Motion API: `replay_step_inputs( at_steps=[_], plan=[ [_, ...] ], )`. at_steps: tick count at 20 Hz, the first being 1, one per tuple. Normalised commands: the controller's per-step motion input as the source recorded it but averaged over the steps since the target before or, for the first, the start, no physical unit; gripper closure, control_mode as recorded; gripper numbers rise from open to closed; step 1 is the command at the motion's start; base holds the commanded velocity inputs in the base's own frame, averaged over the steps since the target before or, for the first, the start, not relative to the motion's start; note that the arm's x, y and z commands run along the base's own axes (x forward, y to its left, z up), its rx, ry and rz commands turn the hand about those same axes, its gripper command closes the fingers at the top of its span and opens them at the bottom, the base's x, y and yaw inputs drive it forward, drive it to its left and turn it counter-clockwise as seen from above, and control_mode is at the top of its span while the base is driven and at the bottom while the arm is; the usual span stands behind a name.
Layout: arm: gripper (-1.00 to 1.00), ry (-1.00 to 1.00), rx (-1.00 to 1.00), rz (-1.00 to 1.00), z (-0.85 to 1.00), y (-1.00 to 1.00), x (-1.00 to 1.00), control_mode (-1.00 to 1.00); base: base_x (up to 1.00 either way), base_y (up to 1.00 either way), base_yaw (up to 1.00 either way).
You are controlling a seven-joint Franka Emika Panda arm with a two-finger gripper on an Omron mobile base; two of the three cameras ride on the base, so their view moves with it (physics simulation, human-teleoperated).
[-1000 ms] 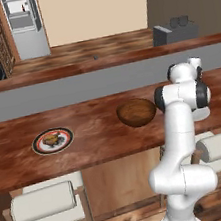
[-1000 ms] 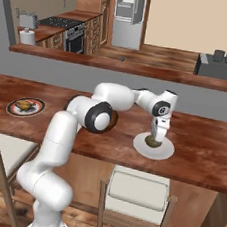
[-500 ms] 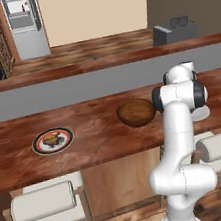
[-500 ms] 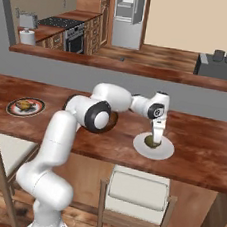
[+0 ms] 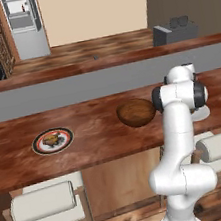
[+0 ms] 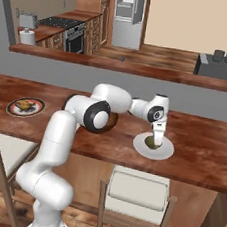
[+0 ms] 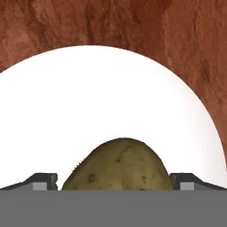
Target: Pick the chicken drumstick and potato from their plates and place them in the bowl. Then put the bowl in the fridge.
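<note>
— Pincer (image 6: 156, 140) is directly over the white plate (image 6: 166, 153), its jaws wide apart and nothing held; the potato (image 7: 117, 165) sits between the two tips (image 7: 42, 181). How will the potato handle?

— I judge it firm and fairly light, but round with a dull skin, so it may roll out. Better to close across its widest middle (the ends taper).

— And the count?

— One potato under the pincer. One wooden bowl (image 5: 136, 112) just beside it, toward the arm. One black-rimmed plate (image 5: 52, 141) well apart on that same side, carrying one drumstick (image 5: 51, 139). Two plates in all; one fridge (image 6: 129, 16) far behind.
</note>
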Motion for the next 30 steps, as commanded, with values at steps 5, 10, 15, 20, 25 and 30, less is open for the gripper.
replay_step_inputs(
  at_steps=[5, 10, 15, 20, 25, 30],
  plan=[
    [1.0, 0.0, 0.01, -0.01, -0.1, 0.07, -0.09, -1.0, 0.0, 0.0, 0.0],
    [1.0, -0.06, 0.05, -0.04, 0.12, 0.18, -0.1, -1.0, 0.0, 0.0, 0.0],
    [1.0, -0.02, 0.11, -0.05, 0.3, 0.16, -0.17, -1.0, 0.0, 0.0, 0.0],
    [1.0, -0.05, 0.05, -0.04, 0.57, 0.22, -0.22, -1.0, 0.0, 0.0, 0.0],
    [1.0, -0.18, 0.0, -0.01, 0.54, 0.46, -0.13, -1.0, 0.0, 0.0, 0.0],
    [1.0, -0.25, -0.02, 0.0, 0.43, 0.56, -0.03, -1.0, 0.0, 0.0, 0.0]
  ],
)
